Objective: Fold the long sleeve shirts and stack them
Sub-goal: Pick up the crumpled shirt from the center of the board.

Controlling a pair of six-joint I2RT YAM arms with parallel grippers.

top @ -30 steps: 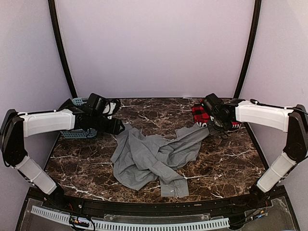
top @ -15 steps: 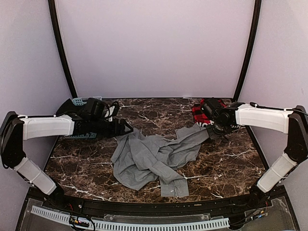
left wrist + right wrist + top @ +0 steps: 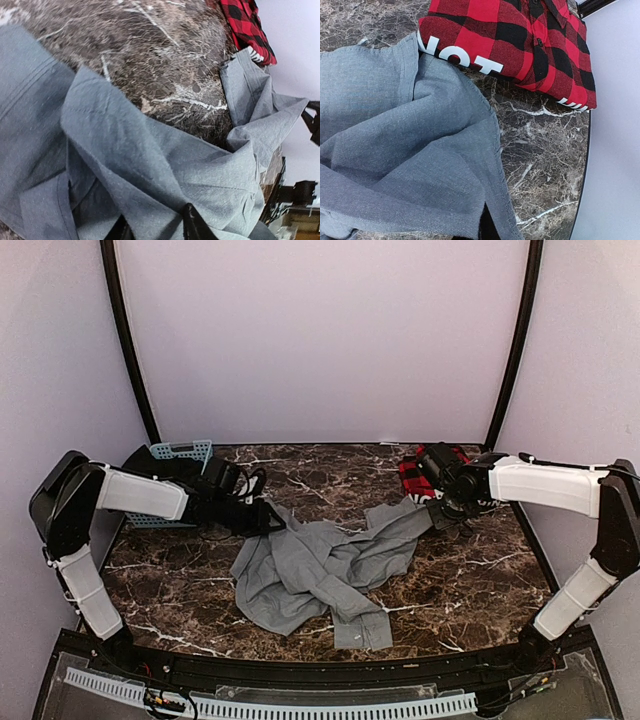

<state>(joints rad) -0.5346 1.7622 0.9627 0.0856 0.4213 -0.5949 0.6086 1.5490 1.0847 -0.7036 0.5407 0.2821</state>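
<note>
Right jaws are clamped tight on the upper-right corner of the grey shirt. Left jaws sit part-open on its upper-left edge, and you cannot tell if they grip. It lies crumpled mid-surface, its top edge running left to right between both arms, with the plaid shirt just beyond at upper right.

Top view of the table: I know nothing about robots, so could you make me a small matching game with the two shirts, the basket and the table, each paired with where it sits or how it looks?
Things:
1. grey shirt
2. plaid shirt
3. basket
4. table

Descriptions:
A. far left corner, pale blue
B. dark marble pattern with white veins
C. crumpled in the middle
D. far right corner, red and black

Pairs: 1-C, 2-D, 3-A, 4-B
</note>
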